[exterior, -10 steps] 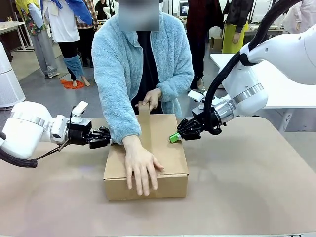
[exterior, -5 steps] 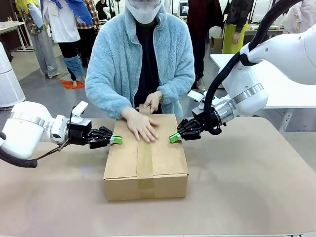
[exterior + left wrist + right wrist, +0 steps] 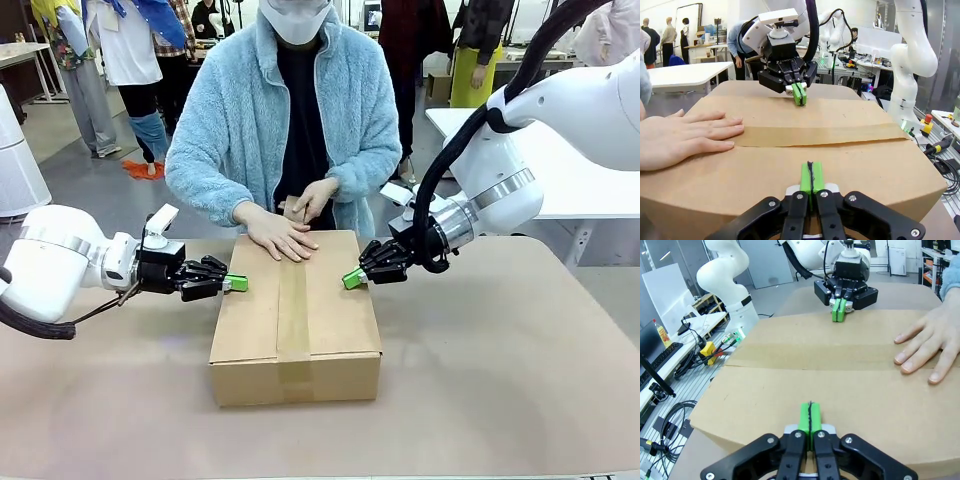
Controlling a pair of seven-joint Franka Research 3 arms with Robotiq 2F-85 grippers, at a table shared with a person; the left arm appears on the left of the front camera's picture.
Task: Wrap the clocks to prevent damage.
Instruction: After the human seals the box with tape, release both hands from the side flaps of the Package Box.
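Observation:
A closed cardboard box (image 3: 330, 325) lies mid-table with a strip of brown tape (image 3: 292, 310) down its top. The clocks are out of view. My left gripper (image 3: 236, 283) is shut, its green pads touching the box's left top edge. My right gripper (image 3: 351, 279) is shut too, against the right top edge. The person's hand (image 3: 280, 238) lies flat on the far end of the tape, the other hand beside it. In the left wrist view my left gripper (image 3: 811, 177) rests on the box (image 3: 855, 165). In the right wrist view my right gripper (image 3: 810, 417) does the same.
The brown table (image 3: 500, 390) has free room in front of and to the right of the box. A white table (image 3: 580, 185) stands behind on the right. Other people stand farther back in the room.
The person's hand has slid along the tape from the near end of the box to its far end. Both arms have stayed still.

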